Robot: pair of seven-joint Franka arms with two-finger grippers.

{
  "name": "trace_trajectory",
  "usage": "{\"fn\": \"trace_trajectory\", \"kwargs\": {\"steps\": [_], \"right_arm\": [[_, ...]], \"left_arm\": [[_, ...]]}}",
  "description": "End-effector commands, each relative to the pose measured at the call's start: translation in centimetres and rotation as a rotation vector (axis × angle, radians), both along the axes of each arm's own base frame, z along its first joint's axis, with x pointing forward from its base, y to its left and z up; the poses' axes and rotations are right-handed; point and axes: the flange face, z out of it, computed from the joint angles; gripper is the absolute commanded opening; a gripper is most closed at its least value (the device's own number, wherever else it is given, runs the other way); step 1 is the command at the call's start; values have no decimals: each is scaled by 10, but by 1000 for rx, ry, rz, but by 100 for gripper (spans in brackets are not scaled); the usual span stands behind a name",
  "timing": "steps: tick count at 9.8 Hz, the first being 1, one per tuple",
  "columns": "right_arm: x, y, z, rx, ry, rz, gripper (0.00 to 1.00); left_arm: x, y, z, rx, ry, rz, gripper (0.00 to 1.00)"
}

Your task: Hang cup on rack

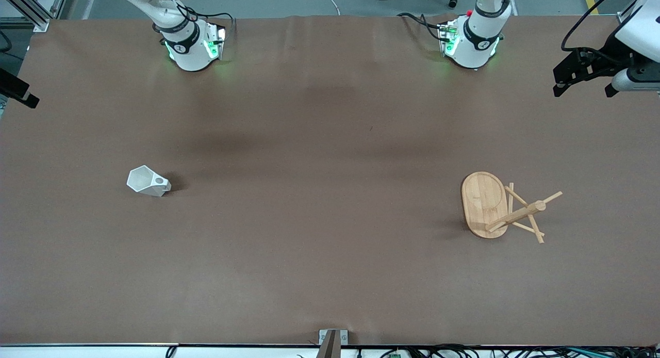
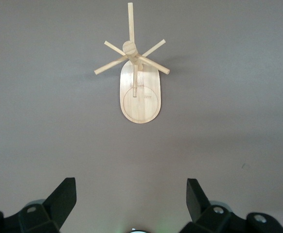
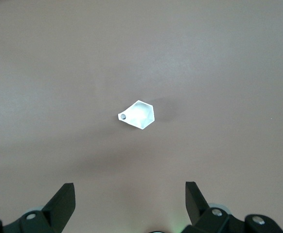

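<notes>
The white faceted cup point(image 1: 148, 181) lies on its side on the brown table toward the right arm's end. It also shows in the right wrist view point(image 3: 139, 115). My right gripper point(image 3: 130, 184) is open and empty, high above the table with the cup well ahead of it. The bamboo rack point(image 1: 484, 203) stands upright toward the left arm's end, its post point(image 1: 515, 216) and pegs bare. It also shows in the left wrist view point(image 2: 140, 92). My left gripper point(image 2: 131, 180) is open and empty, high above the table and apart from the rack.
The brown table cover point(image 1: 319, 218) spans the whole view. The two arm bases point(image 1: 188, 46) point(image 1: 472, 43) stand at the edge farthest from the front camera. A black part of the left arm's hand point(image 1: 582, 69) hangs over that arm's end of the table.
</notes>
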Motion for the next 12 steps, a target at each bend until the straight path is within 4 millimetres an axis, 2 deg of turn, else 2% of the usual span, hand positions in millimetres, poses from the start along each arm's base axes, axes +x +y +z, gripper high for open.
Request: {"fn": "trace_trajectory", "kwargs": {"steps": [1,5,8,9,11,12], "right_arm": [[-2,-1,1,-18,8,9,100],[-4,-1,-2,-16,26,8,100],[-4,-3,-2,-14,27,5,100],[-3,-3,-9,-12,41,5,100],[4,-8,-55,-5,96,2,100],[9,-11,-89,-2,96,-4,100]], "left_arm": [[2,0,-14,-4,40,-1,100],[9,-1,-8,-2,26,-10,100],[11,-1,-13,-11,37,-12,100],[10,-2,-13,-11,38,-15,100],[9,-5,-14,-10,41,-20,100],[9,-5,-16,-10,45,-20,100]]}}
